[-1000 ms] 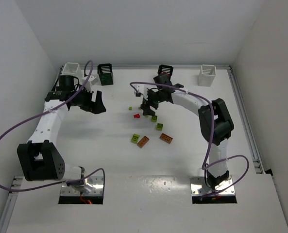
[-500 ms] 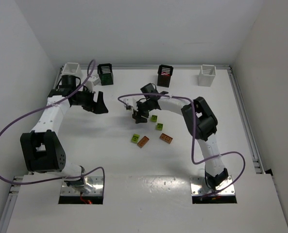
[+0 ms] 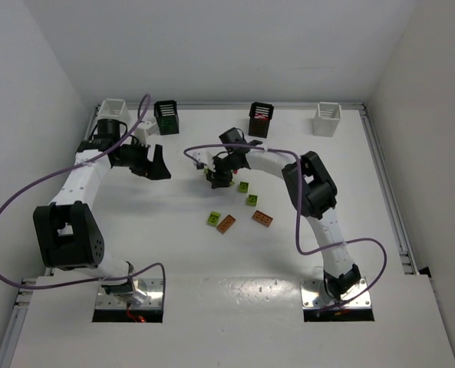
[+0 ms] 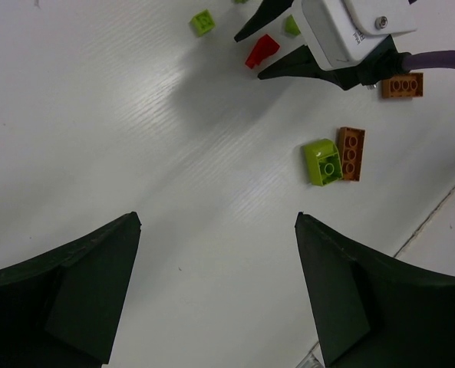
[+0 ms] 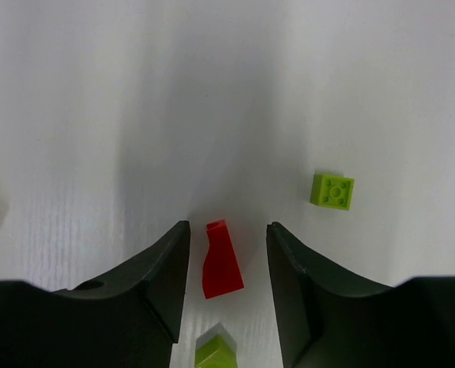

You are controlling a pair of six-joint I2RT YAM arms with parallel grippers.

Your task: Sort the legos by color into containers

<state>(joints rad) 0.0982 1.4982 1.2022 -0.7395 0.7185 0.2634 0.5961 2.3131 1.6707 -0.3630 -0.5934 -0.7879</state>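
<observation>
The right claw (image 5: 227, 230) sits low over the white bench (image 3: 135, 230) with its two black fingers (image 5: 162, 284) partly open. A tiny red plastic lego brick (image 5: 221, 264) with a sloped top lies on the bench right between those fingers. There is a thin gap on each side of it, so the claw is around the brick but does not have hold of it. A small square yellow-green lego brick (image 5: 332, 191) lies near the claw, out past one finger. The left claw (image 4: 218, 221) hangs above the bench with its fingers spread wide and nothing between them. Ahead of it and off to one side, a rounded yellow-green brick (image 4: 323, 161) touches an orange-brown brick (image 4: 351, 153). Far past both claws, four little bins with slatted sides stand in a row at the back of the bench: a white bin (image 3: 113, 112), a black bin (image 3: 166, 116), a second black bin (image 3: 261, 119) and a second white bin (image 3: 328, 119). The second black bin is the one nearest the right claw, and a bit of red shows inside it.
</observation>
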